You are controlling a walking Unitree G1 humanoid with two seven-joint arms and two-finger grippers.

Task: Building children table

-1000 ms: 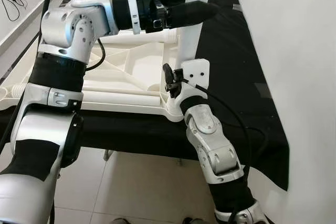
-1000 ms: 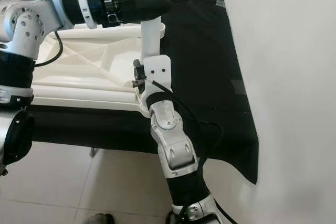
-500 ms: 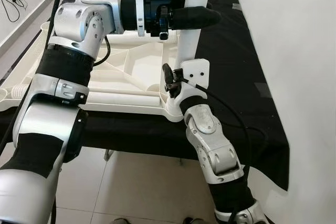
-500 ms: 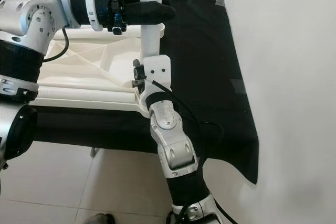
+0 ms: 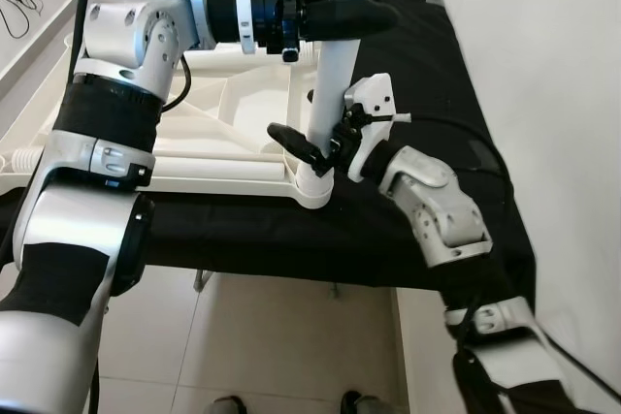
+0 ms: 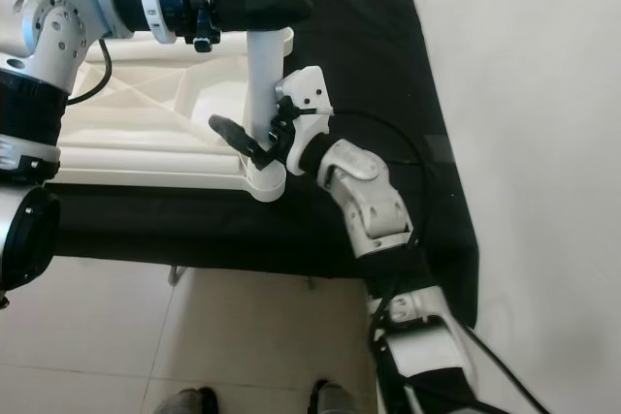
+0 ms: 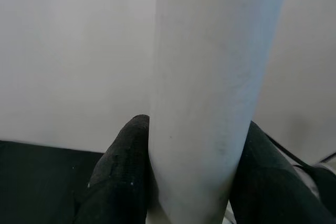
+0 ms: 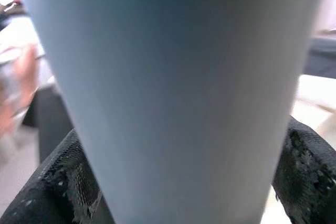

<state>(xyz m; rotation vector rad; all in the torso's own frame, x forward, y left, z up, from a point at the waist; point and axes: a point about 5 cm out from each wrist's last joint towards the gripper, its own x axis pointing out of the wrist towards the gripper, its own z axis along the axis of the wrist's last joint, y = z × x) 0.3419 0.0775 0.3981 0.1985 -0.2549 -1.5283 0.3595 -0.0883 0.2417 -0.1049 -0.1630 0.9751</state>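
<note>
We see a black cloth (image 5: 427,55) spread under and beyond the right end effector (image 5: 312,147), draped over the desk's near edge. A white wall (image 5: 543,94) rises to its right, pale floor tiles (image 5: 262,346) below (two shoe tips (image 6: 199,400) at the bottom).

No legible text, labels, brands, numbers or signs on anything in view.

Table leg (image 5: 335,65): top was cut off by the upper edge; both ends fell outside the wrist views.
Left gripper (image 5: 361,15): far finger was hidden behind the leg.
Right wrist view: background was blurred.
White tabletop (image 5: 223,118): left side was cut off.
</note>
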